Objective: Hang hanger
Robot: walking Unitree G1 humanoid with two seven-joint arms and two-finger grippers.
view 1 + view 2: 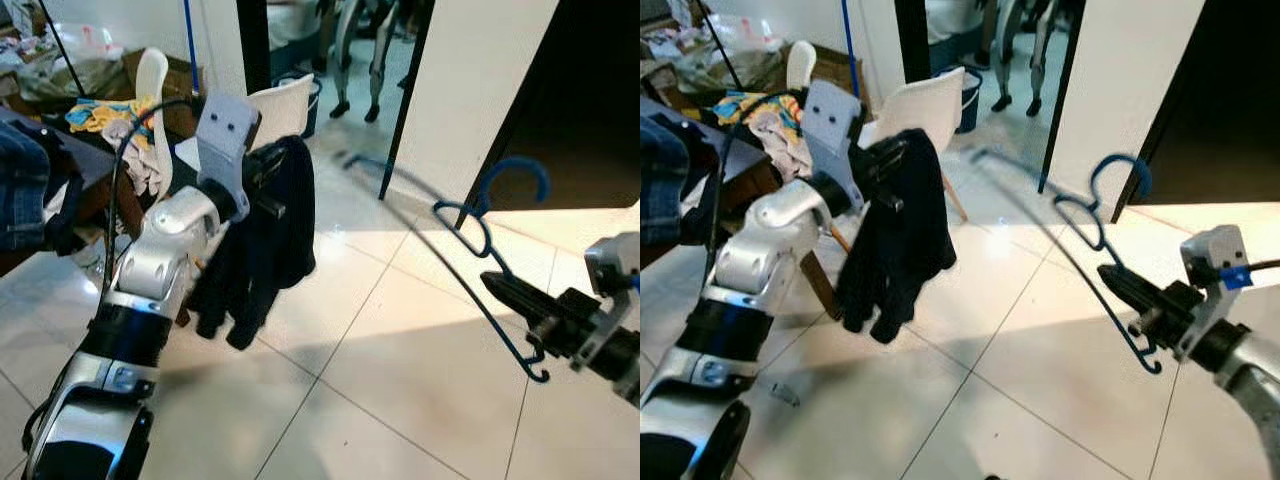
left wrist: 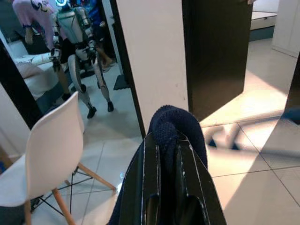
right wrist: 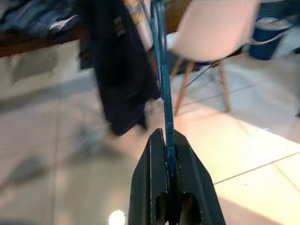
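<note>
On the near right, the right gripper [image 1: 505, 290] was closed on one shoulder of a blue hanger [image 1: 478, 230], whose hook pointed up and away from the robot. On the left, the left gripper [image 1: 268, 178] pinched a dark knitted garment [image 1: 262, 250], which hung down above the tiled floor [image 1: 380, 380]. Behind it stood a white chair [image 1: 925, 100].
</note>
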